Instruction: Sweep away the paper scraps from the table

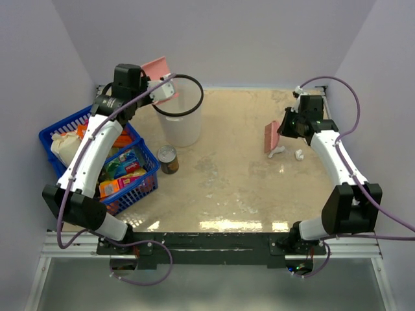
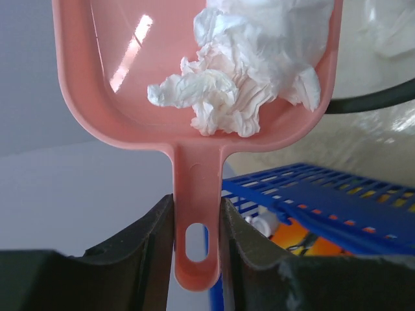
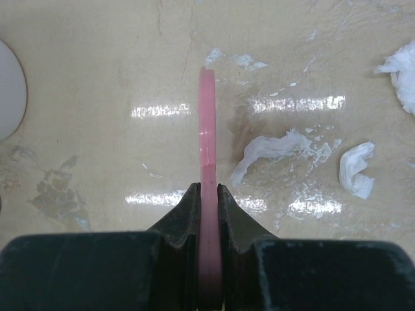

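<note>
Logged table (image 1: 227,194): beige, glossy, strong glare patches.
Noted blue basket (image 1: 61,129) w/ groceries at L edge.
Found white bin (image 1: 181,126) far L-centre, upright, black rim.
Saw pink pan (image 2: 130,103) held high at bin's L rim, tilted, not centred over opening. Holds crumpled wad (image 2: 240,71), bunched against 1 side wall.
Checked L gripper (image 2: 198,217): fingers pinching pan handle from both sides, no gap.
Saw pink brush (image 3: 206,129) edge-on, far R, tip near table.
Checked R gripper (image 3: 207,194): fingers pressed onto brush, 1 each side.
Noted can (image 1: 168,159) upright, just beside bin.
Counted 3 loose scraps on table in R wrist view: long 1 (image 3: 269,149) just beside brush, small 1 (image 3: 356,170) further R, 1 cut by frame edge (image 3: 399,68). Also tiny white flecks near brush tip; paper or glare, cannot tell.

Stage est.: load 1 about to be dumped; R-side scraps not yet swept.

Risks:
- Could drop wad outside bin if tipped from this spot; pan sits at rim, not over middle.
- Could leave wad snagged in pan; light, crumpled, wedged at wall.
- Could scatter scraps towards R edge if brushed now; pan well apart from them, nothing to catch.
- Could skate over the long scrap; lies flat on table.
</note>
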